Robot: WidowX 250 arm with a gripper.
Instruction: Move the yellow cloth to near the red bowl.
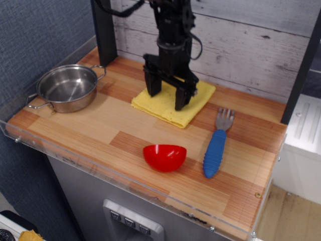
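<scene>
The yellow cloth (pixel 165 106) lies flat and folded at the back middle of the wooden counter. My black gripper (pixel 167 100) hangs straight down over the cloth's middle, jaws open, fingertips down at or just above the cloth; I cannot tell if they touch it. It hides the cloth's centre. The red bowl (pixel 164 156) sits near the front edge, a short way in front of the cloth and apart from it.
A steel pot with handles (pixel 67 88) stands at the left. A fork with a blue handle (pixel 216 145) lies right of the bowl. A grey plank wall (pixel 251 45) runs along the back and a clear rail (pixel 100 173) along the front edge.
</scene>
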